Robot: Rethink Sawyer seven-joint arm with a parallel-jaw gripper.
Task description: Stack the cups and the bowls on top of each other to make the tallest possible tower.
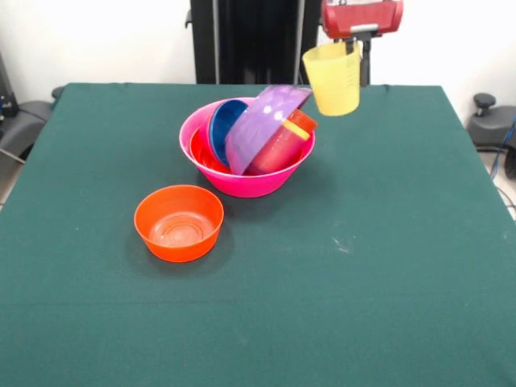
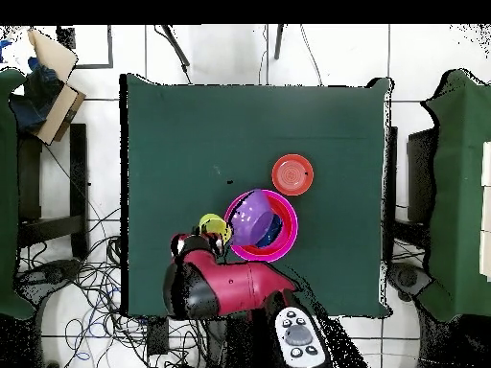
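Note:
My gripper (image 1: pixel 355 48) is shut on the rim of a yellow cup (image 1: pixel 332 79) and holds it upright in the air, just right of and behind the tower. The tower's base is the big pink bowl (image 1: pixel 250 184). In it lean a blue bowl (image 1: pixel 224 121), a tilted purple bowl (image 1: pixel 262 125), an orange bowl (image 1: pixel 200 153) and an orange cup (image 1: pixel 282 147) on its side with a yellow rim inside it. A small orange bowl (image 1: pixel 179 222) stands alone in front left. Overhead, the yellow cup (image 2: pixel 213 228) is beside the pink bowl (image 2: pixel 291 230). The magenta bowl and purple bowl are visible.
The green table (image 1: pixel 387 266) reaches to both side edges. The robot's black pedestal (image 1: pixel 250 40) stands behind the table. Chairs and cables lie off the table's sides in the overhead view.

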